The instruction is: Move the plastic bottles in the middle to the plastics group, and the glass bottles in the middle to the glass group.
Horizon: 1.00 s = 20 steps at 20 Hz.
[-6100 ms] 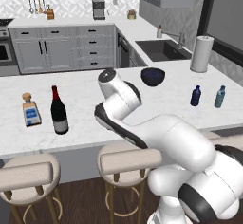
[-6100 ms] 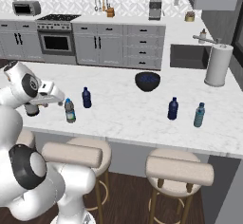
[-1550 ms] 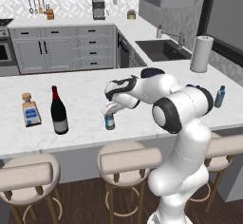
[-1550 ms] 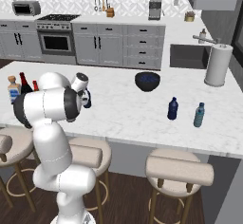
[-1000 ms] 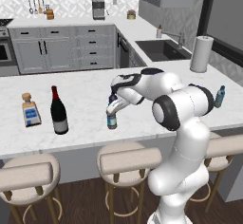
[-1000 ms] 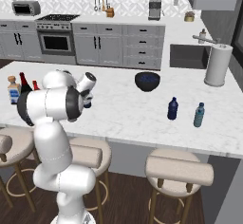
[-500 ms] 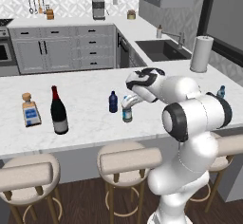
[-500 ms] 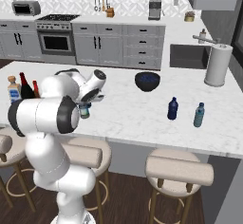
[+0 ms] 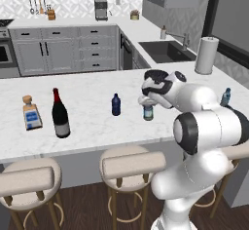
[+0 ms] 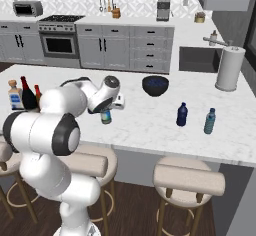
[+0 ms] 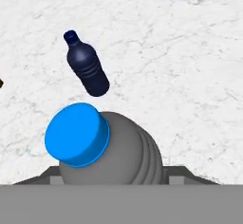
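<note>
My gripper (image 9: 148,105) (image 10: 106,111) is shut on the clear greyish-teal plastic bottle (image 9: 148,112) (image 10: 105,117), held upright low over the counter; its blue cap (image 11: 77,134) is close in the hand view. The other plastic bottle, dark blue (image 9: 115,105) (image 11: 86,69), stands to the left of it. The tall dark wine bottle (image 9: 60,114) (image 10: 27,95) stands far left beside the square clear bottle (image 9: 31,114) (image 10: 14,95) and a small red-capped bottle (image 10: 38,94). The plastics group, a dark blue bottle (image 10: 182,114) and a teal bottle (image 10: 210,121) (image 9: 225,97), stands at the right.
A black bowl (image 10: 155,85) sits on the counter behind the middle. A paper towel roll (image 9: 206,54) (image 10: 229,68) stands at the far right by the sink (image 9: 165,51). Stools (image 9: 132,163) line the counter's near edge.
My gripper has carried the greyish-teal bottle to the right, away from the dark blue bottle, which stays in place. The wine bottle has not moved.
</note>
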### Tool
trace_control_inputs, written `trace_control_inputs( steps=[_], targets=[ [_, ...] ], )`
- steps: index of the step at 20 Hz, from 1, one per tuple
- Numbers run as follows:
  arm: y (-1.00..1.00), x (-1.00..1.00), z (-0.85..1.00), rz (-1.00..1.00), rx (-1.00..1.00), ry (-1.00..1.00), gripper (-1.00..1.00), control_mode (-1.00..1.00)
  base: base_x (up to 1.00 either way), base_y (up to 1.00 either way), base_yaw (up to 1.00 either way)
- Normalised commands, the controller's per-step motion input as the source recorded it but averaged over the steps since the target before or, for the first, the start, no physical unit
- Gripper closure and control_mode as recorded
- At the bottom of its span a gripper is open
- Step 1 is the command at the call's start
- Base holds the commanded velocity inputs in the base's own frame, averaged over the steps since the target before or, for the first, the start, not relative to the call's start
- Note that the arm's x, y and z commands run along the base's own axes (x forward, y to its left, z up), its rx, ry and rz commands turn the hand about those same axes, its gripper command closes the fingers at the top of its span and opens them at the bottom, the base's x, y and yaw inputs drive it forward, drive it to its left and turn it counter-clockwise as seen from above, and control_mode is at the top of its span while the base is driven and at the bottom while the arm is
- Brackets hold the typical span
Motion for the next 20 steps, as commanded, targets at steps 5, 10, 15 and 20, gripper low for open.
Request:
trace_control_inputs(
  steps=[5,10,15,20],
  targets=[
    [-0.76,0.00,0.19,-0.50,0.00,0.01,1.00,-1.00,0.00,0.00,0.00],
    [-0.77,0.00,0.07,-0.52,-0.03,0.00,1.00,-1.00,0.00,0.00,0.00],
    [-0.75,0.00,0.03,-0.42,-0.07,0.05,1.00,-1.00,0.00,0.00,0.00],
    [-0.75,-0.02,0.02,-0.25,0.00,0.03,1.00,-1.00,0.00,0.00,0.00]
  ],
)
